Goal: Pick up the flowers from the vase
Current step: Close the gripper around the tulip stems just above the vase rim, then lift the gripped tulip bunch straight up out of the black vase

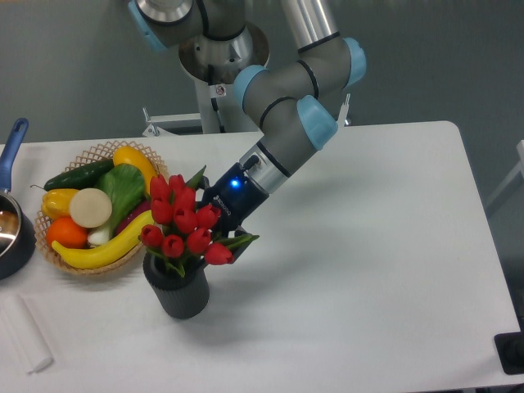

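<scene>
Bunch of red tulip flowers [184, 223], upright in the ribbed dark grey cylindrical vase [179, 292] at near left; black two-finger gripper [219, 214] against its right side, fingertips hidden behind the blooms, jaw opening indeterminable.

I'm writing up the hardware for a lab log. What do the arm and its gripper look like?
The arm is built of silver-grey tubular links with light blue caps at its rounded joints. Its wrist narrows into a black-and-silver collar. The gripper is black, with a small blue light glowing on its body; its fingers are mostly hidden behind the flowers.
</scene>
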